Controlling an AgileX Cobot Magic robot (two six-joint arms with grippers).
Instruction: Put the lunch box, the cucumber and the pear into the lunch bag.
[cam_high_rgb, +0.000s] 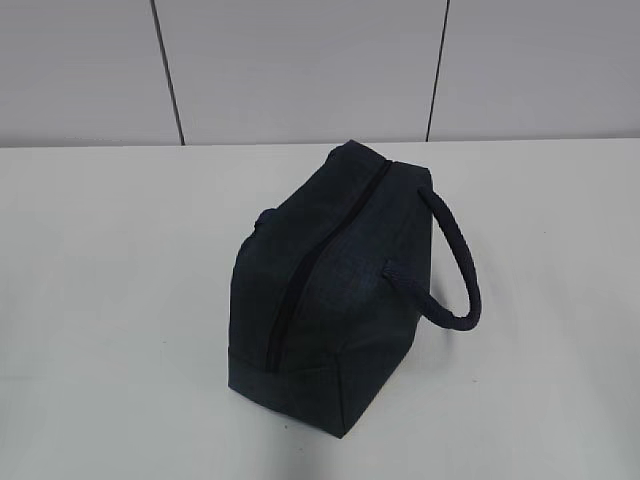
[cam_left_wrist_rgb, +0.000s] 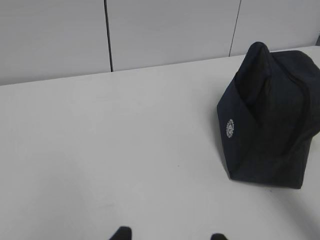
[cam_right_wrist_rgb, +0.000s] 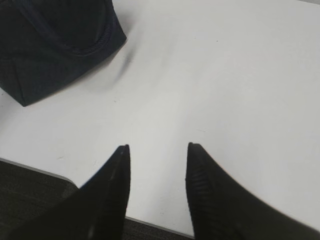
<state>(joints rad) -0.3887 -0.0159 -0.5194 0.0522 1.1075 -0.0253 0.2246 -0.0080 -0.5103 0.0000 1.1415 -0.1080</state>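
The dark navy lunch bag (cam_high_rgb: 320, 290) stands in the middle of the white table, its top zipper (cam_high_rgb: 315, 255) shut and its loop handle (cam_high_rgb: 455, 265) hanging to the right. It also shows in the left wrist view (cam_left_wrist_rgb: 272, 125) and the right wrist view (cam_right_wrist_rgb: 50, 40). The lunch box, the cucumber and the pear are out of view. My left gripper (cam_left_wrist_rgb: 170, 234) is open and empty over bare table, left of the bag. My right gripper (cam_right_wrist_rgb: 157, 147) is open and empty above the table's front edge, right of the bag. Neither gripper shows in the exterior view.
The white table (cam_high_rgb: 110, 300) reaches back to a grey panelled wall (cam_high_rgb: 300, 60). The table's front edge (cam_right_wrist_rgb: 45, 172) and dark floor show below my right gripper.
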